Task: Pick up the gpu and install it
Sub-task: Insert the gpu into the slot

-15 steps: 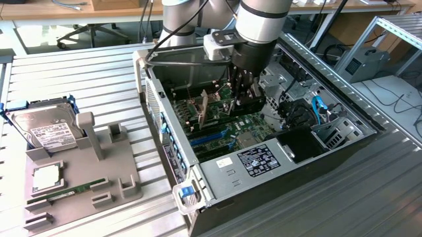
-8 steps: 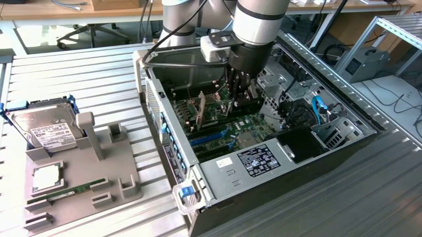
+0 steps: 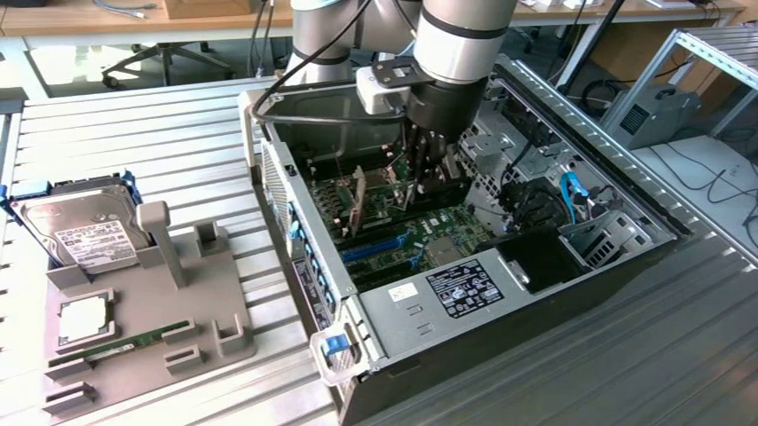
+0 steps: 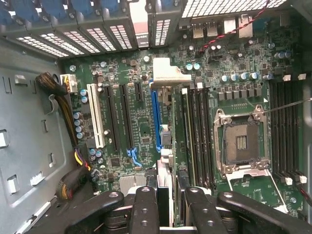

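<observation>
My gripper (image 4: 170, 210) is down inside the open computer case (image 3: 474, 293), and its dark fingers (image 4: 145, 209) are shut on the gpu (image 4: 166, 146). The wrist view shows the gpu edge-on as a thin dark card standing upright, with its pale metal bracket (image 4: 168, 73) towards the case's rear wall. It hangs over the motherboard (image 4: 122, 73), right beside the long blue slot (image 4: 155, 117). I cannot tell whether its edge touches a slot. In the exterior view the gripper (image 3: 424, 182) reaches down over the green board away from the case's rear.
A grey fixture (image 3: 154, 302) at the exterior view's left holds a silver hard drive (image 3: 85, 235), a processor chip (image 3: 85, 319) and a green memory stick (image 3: 124, 342). Inside the case are the empty processor socket (image 4: 241, 141), black memory slots (image 4: 200, 131) and a cable bundle (image 4: 63, 97).
</observation>
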Controlling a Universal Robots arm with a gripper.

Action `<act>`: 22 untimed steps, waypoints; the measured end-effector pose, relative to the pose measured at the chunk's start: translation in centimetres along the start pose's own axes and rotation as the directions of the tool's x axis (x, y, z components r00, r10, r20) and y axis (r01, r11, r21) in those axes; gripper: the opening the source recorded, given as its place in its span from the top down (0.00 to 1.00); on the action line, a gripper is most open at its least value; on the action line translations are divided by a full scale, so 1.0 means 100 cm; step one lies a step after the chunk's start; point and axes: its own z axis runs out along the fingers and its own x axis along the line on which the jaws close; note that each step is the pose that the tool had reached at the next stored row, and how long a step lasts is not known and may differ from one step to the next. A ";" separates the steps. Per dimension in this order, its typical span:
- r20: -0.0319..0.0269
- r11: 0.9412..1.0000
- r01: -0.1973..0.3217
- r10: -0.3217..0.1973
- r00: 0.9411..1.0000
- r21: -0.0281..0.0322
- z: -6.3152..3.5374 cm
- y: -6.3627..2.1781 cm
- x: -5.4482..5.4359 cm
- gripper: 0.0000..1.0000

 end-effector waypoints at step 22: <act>0.000 1.000 0.000 0.000 1.000 0.000 0.0075 0.0105 0.002 0.73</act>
